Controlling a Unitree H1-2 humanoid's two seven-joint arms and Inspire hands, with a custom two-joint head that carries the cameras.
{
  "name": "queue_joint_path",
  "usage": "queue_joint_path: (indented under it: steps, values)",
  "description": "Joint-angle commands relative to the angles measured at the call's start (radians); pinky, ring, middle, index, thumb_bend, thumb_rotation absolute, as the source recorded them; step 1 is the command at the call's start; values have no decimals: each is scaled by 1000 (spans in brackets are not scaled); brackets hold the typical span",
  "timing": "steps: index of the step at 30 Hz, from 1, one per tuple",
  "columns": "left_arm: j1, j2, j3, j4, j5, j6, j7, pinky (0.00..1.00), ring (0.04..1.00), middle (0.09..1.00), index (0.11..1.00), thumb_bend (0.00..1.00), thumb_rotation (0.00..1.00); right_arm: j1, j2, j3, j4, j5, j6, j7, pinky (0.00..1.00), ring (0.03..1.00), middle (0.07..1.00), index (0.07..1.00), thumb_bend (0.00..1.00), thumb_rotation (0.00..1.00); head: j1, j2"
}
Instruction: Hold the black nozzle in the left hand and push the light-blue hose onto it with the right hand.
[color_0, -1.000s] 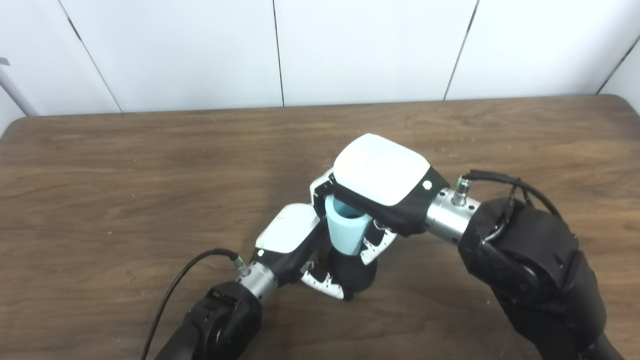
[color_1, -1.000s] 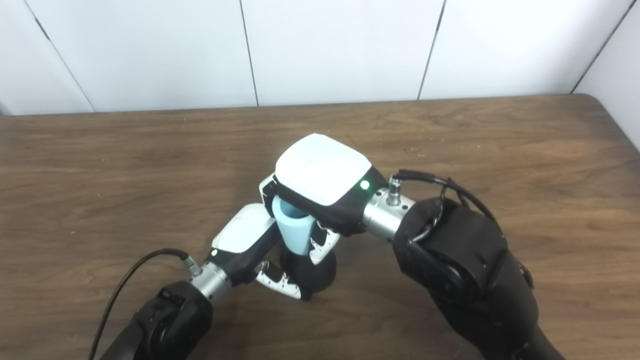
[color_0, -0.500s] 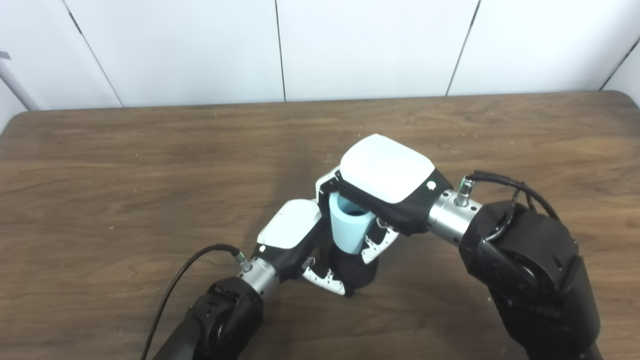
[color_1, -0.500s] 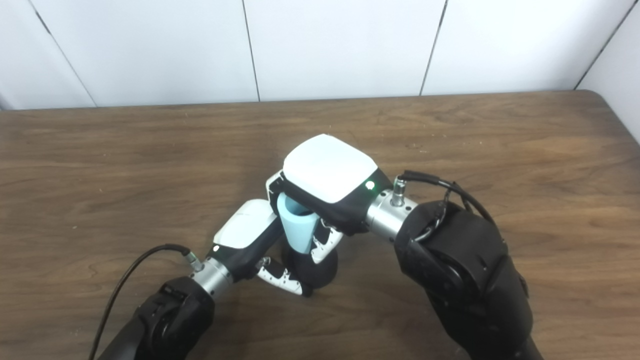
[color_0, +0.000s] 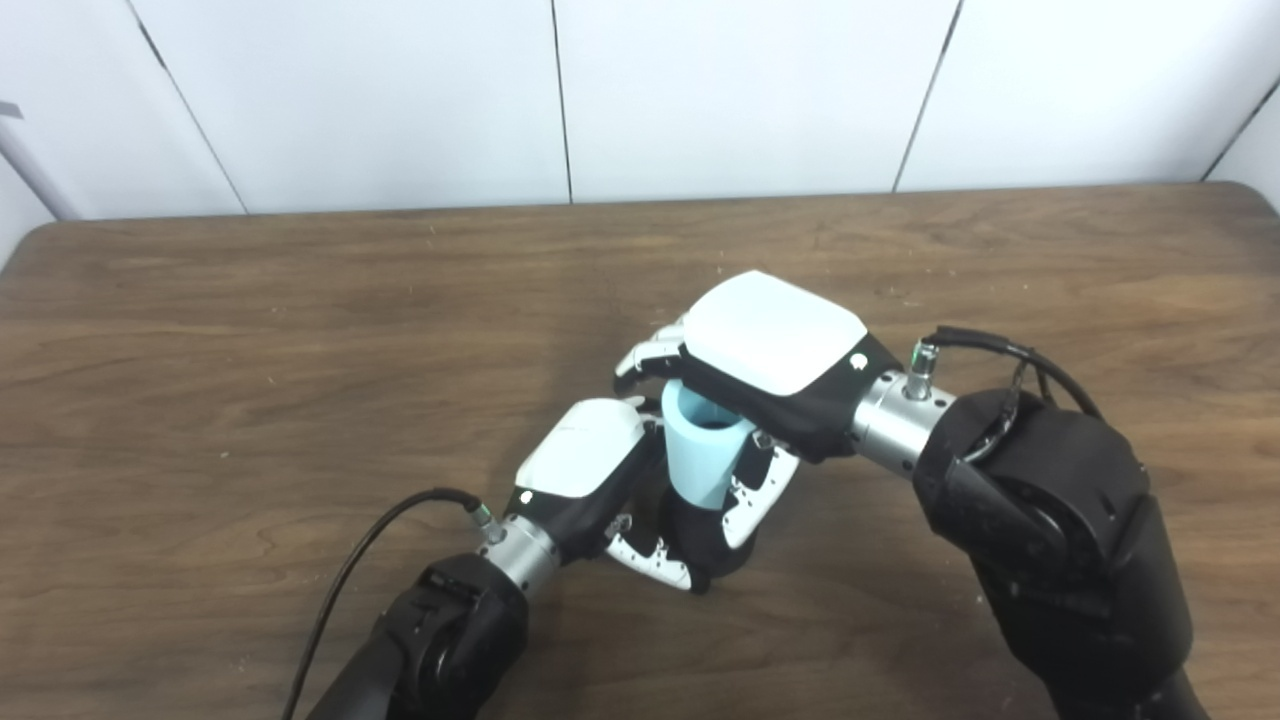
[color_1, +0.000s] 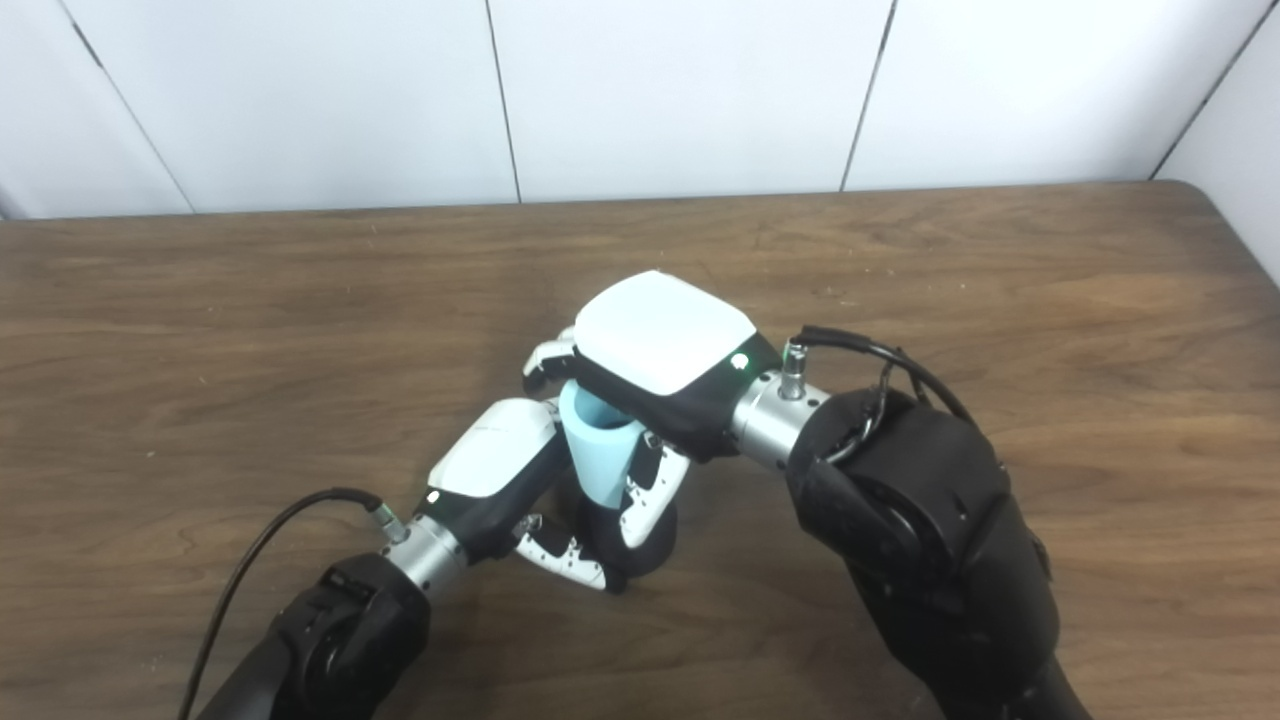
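The light-blue hose (color_0: 700, 460) stands upright, its lower end on the black nozzle (color_0: 712, 545), near the table's middle front. My left hand (color_0: 585, 470) is shut on the nozzle from the left, its fingers curled around the base. My right hand (color_0: 770, 335) hovers over the hose top, palm down. Its fingers (color_0: 648, 355) are spread out away from the hose and its thumb (color_0: 760, 480) hangs beside the hose's right side. The same scene shows in the right eye view, with the hose (color_1: 598, 455) between both hands.
The wooden table (color_0: 250, 330) reaches to a white panelled wall at the back. A black cable (color_0: 350, 570) runs from my left wrist across the front left of the table.
My right hand's fingers have opened and lifted off the hose, which stays standing on the nozzle. The left hand has kept its hold. The camera tilted slightly at first.
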Motion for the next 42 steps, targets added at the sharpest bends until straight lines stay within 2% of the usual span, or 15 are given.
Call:
queue_joint_path:
  steps: [1, 9, 12, 16, 23, 26, 29, 31, 34, 38, 42]
  values:
    - [58, 9, -53, 63, 11, 18, -98, 894, 639, 488, 488, 521, 0, -30, 0, -3, -1, -15, -17, -7, 969, 979, 991, 908, 999, 400, 3, 0]
    - [59, 12, -54, 64, 19, 19, -98, 912, 696, 522, 467, 518, 0, -49, 7, -44, -58, 21, -27, -44, 1000, 1000, 1000, 989, 1000, 437, 5, -2]
    - [57, 9, -55, 64, 24, 25, -102, 918, 683, 516, 471, 519, 0, -61, 8, -65, -77, 24, -38, -65, 1000, 1000, 1000, 980, 1000, 456, 6, -2]
    - [51, 7, -55, 73, 22, 23, -101, 905, 642, 504, 480, 520, 0, -64, 16, -92, -112, 10, -52, -82, 1000, 1000, 1000, 965, 1000, 541, 1, -2]
    - [54, 4, -54, 73, 17, 17, -96, 895, 632, 498, 483, 521, 0, -22, 11, -133, -135, 7, -105, -156, 1000, 987, 977, 926, 996, 556, 4, -5]
    - [57, 6, -54, 76, 15, 12, -93, 893, 632, 498, 483, 521, 0, -17, 0, -166, -136, 31, -104, -169, 992, 981, 966, 926, 982, 587, 5, -7]
    - [55, 10, -51, 75, 13, 10, -94, 893, 632, 498, 483, 521, 0, -3, -4, -200, -141, 78, -89, -180, 984, 972, 956, 924, 992, 520, 10, -8]
    - [52, 14, -47, 73, 10, 10, -96, 893, 632, 498, 483, 521, 0, 21, -12, -223, -149, 121, -85, -199, 977, 962, 954, 923, 1000, 514, 9, -8]
    - [49, 17, -42, 73, 4, 10, -96, 893, 633, 498, 483, 521, 0, 60, -39, -245, -179, 167, -94, -204, 974, 964, 975, 951, 932, 548, 6, -8]
    - [45, 20, -34, 70, 0, 12, -96, 893, 633, 493, 486, 521, 0, 113, -82, -257, -222, 217, -97, -184, 999, 990, 998, 973, 807, 644, 6, -7]
    - [49, 22, -31, 71, -2, 8, -89, 893, 633, 490, 487, 521, 0, 162, -104, -264, -237, 260, -100, -181, 1000, 1000, 1000, 972, 788, 692, 3, -8]
